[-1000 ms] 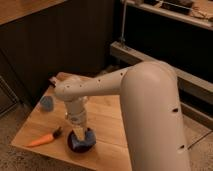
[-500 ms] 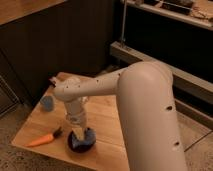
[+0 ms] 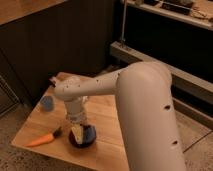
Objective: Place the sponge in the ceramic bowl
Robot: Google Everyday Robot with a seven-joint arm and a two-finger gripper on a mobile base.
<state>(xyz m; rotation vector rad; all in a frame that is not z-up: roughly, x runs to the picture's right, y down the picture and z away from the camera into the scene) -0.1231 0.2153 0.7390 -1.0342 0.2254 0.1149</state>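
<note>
Apparently the sponge [image 3: 90, 133] lies within the ceramic bowl [image 3: 82, 145] on the desk [image 3: 107, 116], against the tool [image 3: 77, 131], whose grip I cannot tell, so letting go may be all that remains.

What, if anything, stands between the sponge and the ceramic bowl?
Nothing visible does: the sponge is right over the ceramic bowl, beside the gripper. The carrot and cup lie off to the side.

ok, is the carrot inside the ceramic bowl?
No, the carrot lies on the table left of the ceramic bowl, and the gripper hangs just over that bowl beside the sponge.
</note>
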